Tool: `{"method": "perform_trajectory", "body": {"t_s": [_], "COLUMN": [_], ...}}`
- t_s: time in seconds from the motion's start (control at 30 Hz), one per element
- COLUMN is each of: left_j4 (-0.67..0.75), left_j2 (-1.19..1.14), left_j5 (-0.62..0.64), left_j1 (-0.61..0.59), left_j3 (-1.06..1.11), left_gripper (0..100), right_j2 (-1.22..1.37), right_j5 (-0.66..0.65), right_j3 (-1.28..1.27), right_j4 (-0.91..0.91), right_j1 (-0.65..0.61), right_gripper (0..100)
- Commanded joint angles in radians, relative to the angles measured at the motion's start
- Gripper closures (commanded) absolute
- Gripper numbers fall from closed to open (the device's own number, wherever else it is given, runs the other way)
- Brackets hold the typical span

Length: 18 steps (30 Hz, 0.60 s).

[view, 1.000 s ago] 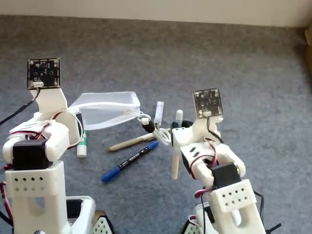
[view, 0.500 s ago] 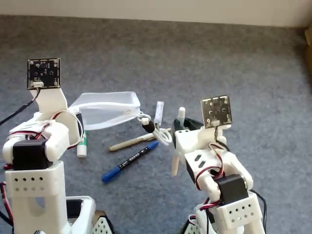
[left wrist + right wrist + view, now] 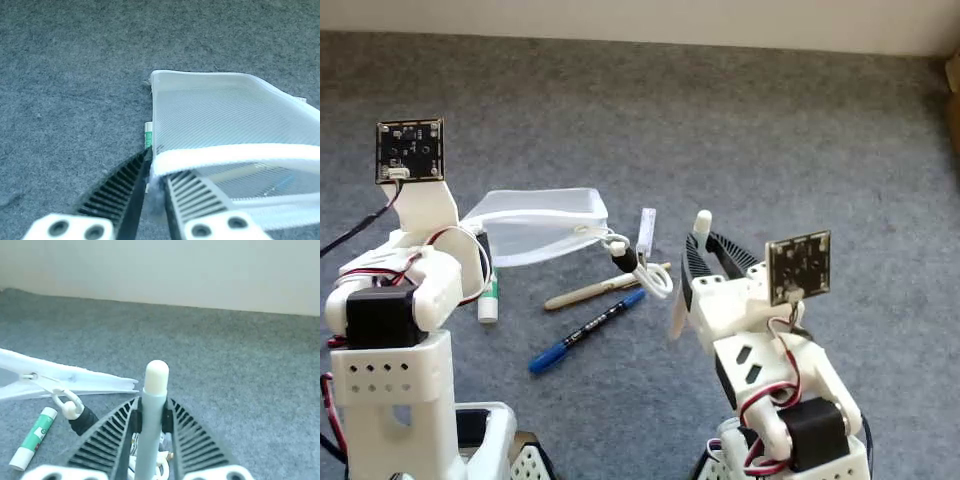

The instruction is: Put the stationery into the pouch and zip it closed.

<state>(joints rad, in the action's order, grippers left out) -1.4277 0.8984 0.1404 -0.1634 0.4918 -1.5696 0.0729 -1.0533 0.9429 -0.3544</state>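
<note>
Midway between the carpet's far and near edges, the right gripper [image 3: 152, 409] clamps a white pen [image 3: 156, 375] upright, which may pivot and miss the floppy pouch [image 3: 535, 225] whose rim the left gripper [image 3: 157, 167] pinches, raised.

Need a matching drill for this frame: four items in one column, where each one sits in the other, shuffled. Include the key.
Items:
1. pouch
2. white pen
3. blue pen
4. glue stick

Places:
A. flat on the carpet, next to the beige pen
B. clamped in the right end effector
C. edge pinched by the left end effector
D. on the carpet, beside the pouch's pinched end

Pairs: 1-C, 2-B, 3-A, 4-D.
</note>
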Motion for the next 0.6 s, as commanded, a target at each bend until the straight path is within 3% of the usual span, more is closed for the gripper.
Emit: {"method": "perform_trajectory", "body": {"t_s": [0.0, 0.1, 0.37, 0.57], "left_j4": [0.0, 0.0, 0.0, 0.005], "left_j2": [0.001, 0.001, 0.001, 0.001], "left_j5": [0.009, 0.009, 0.009, 0.009], "left_j1": [0.024, 0.024, 0.024, 0.024], "left_j3": [-0.061, -0.058, -0.058, -0.062], "left_gripper": [99, 99, 99, 99], "right_j2": [-0.039, -0.041, -0.047, -0.041], "right_j5": [0.003, 0.003, 0.003, 0.003], "right_j3": [0.015, 0.021, 0.012, 0.022], "right_j4": [-0.005, -0.007, -0.173, -0.243], "right_j1": [0.007, -0.016, -0.226, -0.275], "right_gripper": [99.3, 99.3, 99.2, 99.1]}}
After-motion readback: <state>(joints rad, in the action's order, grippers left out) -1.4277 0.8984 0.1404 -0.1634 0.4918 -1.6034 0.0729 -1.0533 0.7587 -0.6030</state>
